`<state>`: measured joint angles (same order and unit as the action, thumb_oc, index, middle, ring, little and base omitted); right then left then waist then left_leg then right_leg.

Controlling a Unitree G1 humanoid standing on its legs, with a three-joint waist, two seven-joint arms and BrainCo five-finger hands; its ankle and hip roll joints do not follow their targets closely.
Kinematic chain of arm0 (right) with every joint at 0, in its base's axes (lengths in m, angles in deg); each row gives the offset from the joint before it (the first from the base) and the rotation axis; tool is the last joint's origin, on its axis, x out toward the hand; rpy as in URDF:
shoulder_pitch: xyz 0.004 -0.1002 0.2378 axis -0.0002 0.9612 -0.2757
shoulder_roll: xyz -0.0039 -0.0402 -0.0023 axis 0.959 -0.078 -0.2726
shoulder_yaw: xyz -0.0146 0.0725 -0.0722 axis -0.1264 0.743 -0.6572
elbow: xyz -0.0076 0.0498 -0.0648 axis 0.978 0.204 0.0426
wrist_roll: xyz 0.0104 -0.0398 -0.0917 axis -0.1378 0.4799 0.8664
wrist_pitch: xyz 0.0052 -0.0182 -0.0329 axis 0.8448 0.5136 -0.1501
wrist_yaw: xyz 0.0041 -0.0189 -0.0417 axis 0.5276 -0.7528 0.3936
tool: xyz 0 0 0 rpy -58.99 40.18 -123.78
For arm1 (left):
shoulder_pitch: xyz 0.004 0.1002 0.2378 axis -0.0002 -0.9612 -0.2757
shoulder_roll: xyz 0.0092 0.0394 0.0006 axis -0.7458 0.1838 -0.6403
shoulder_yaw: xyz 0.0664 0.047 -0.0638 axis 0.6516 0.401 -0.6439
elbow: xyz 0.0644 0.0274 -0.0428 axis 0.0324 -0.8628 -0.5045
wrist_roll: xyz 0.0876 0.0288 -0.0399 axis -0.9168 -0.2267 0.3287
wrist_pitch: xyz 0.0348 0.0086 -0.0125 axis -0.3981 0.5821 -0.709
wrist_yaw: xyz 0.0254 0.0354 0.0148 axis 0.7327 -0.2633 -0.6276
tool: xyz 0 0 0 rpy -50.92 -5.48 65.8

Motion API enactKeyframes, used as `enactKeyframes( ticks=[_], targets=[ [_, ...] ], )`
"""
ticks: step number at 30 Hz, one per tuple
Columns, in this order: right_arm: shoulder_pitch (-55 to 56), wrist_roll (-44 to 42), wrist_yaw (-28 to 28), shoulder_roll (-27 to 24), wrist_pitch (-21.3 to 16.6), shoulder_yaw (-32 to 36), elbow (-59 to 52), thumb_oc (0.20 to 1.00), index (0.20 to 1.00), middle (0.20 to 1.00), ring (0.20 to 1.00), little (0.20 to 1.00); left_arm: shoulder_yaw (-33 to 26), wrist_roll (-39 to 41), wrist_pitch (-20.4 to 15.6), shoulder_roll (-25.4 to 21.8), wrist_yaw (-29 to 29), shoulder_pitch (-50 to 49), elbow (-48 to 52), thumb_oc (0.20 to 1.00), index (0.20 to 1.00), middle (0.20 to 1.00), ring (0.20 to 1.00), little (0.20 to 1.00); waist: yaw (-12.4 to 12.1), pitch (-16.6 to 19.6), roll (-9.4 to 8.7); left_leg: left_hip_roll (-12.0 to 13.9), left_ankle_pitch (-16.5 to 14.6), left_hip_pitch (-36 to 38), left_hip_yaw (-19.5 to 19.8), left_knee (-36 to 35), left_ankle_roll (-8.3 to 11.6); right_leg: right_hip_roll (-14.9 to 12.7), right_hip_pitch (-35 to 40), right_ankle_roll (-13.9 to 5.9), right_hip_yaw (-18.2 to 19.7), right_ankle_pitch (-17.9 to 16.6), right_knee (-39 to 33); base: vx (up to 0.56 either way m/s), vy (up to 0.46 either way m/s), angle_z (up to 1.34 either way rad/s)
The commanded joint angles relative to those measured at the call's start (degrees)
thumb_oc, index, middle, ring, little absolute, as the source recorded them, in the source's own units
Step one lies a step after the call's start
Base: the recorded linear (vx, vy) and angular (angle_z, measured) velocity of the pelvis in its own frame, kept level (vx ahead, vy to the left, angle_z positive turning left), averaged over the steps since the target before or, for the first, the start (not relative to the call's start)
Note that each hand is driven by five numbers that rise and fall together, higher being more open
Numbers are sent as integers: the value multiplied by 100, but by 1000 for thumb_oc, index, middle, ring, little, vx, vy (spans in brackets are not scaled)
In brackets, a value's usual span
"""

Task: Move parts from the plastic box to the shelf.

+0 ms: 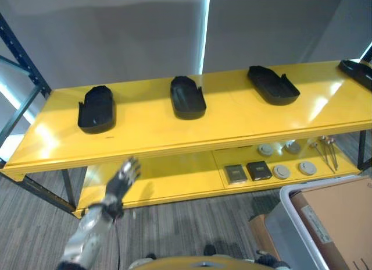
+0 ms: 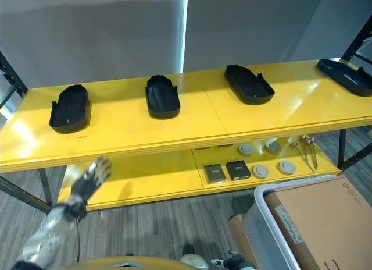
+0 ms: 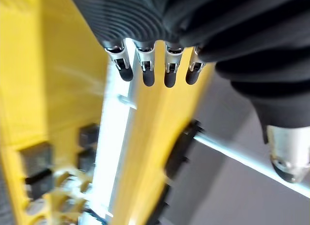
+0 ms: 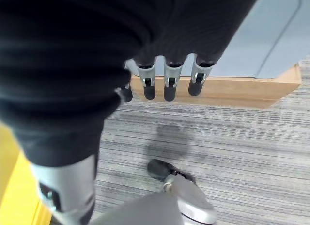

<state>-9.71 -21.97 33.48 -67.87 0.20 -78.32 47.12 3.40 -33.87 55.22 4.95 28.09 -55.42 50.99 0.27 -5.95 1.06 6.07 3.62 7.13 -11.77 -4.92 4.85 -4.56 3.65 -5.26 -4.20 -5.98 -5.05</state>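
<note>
Several black moulded parts lie spaced along the yellow shelf's top board [image 1: 232, 123]: one at the left [image 1: 97, 109], one in the middle [image 1: 187, 98], one further right [image 1: 272, 84] and one at the far right end [image 1: 357, 72]. The grey plastic box [image 1: 288, 219] stands on a brown box at the lower right, with a cardboard box [image 1: 337, 223] in it. My left hand [image 1: 123, 178] is raised before the shelf's lower left, open and empty, below the top board's front edge. My right hand [image 4: 167, 84] hangs open above the carpet, beside the grey box [image 4: 271, 45].
The lower shelf board [image 1: 174, 180] carries four dark square pieces [image 1: 235, 174] [image 1: 258, 170], several round grey discs [image 1: 281, 171] and two metal tools [image 1: 328, 151]. A dark blue upright [image 1: 20, 57] frames the shelf's left end. Grey striped carpet [image 1: 174, 229] lies in front.
</note>
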Motion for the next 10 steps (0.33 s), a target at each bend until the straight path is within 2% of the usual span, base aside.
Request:
enactKeyframes(
  ticks=[1, 2, 5, 6, 8, 9, 10],
  targets=[
    [-250, -230, -97, -121, 80, 14, 267, 1000, 1000, 1000, 1000, 1000, -66, -244, -223, -155, 303, 220, -389, 1000, 1000, 1000, 1000, 1000, -113, -197, -93, 155, -265, -299, 208, 572, -106, -245, 131, -327, -294, 130, 144, -64, 6, 5],
    [-271, -198, -90, -106, 15, 62, 431, 1000, 1000, 1000, 1000, 1000, -88, -170, -24, -66, 226, 118, -1009, 1000, 1000, 1000, 1000, 1000, -136, -178, -81, 145, -261, -295, 214, 543, -111, -249, 122, -341, -319, 127, 144, -51, 6, 8],
    [-315, -109, -91, -24, -29, 71, 667, 1000, 1000, 1000, 1000, 1000, -243, -366, -152, 323, 325, 90, -2565, 1000, 1000, 1000, 1000, 1000, -141, -114, -97, 115, -259, -294, 212, 477, -140, -260, 84, -358, -331, 112, 140, -26, -5, 8],
    [-372, -44, -94, 65, -28, 89, 843, 1000, 1000, 1000, 1000, 1000, -399, -752, -203, 566, -13, 222, -3523, 1000, 1000, 1000, 1000, 1000, -127, -70, -117, 107, -255, -303, 225, 453, -146, -259, 67, -360, -321, 111, 138, -9, -15, 6],
    [-407, -24, -128, 118, 5, 65, 923, 1000, 1000, 1000, 1000, 1000, -537, -1138, -330, 651, -105, 324, -4292, 1000, 1000, 1000, 1000, 1000, -107, -36, -132, 95, -254, -302, 220, 432, -154, -254, 54, -364, -300, 101, 127, 14, -12, 5],
    [-469, 45, -180, 191, 67, -6, 1034, 1000, 1000, 1000, 1000, 1000, -582, -1803, -367, 747, -299, 534, -5213, 1000, 1000, 1000, 1000, 1000, -46, 23, -154, 101, -239, -297, 208, 398, -149, -235, 26, -359, -250, 104, 126, 40, -2, 4],
    [-489, 126, -169, 210, 61, -38, 1088, 1000, 1000, 1000, 1000, 1000, -545, -1956, -389, 783, -433, 637, -5560, 1000, 1000, 1000, 1000, 1000, 18, 69, -165, 110, -243, -286, 182, 368, -148, -215, 14, -349, -198, 113, 114, 56, -1, 2]
  ],
)
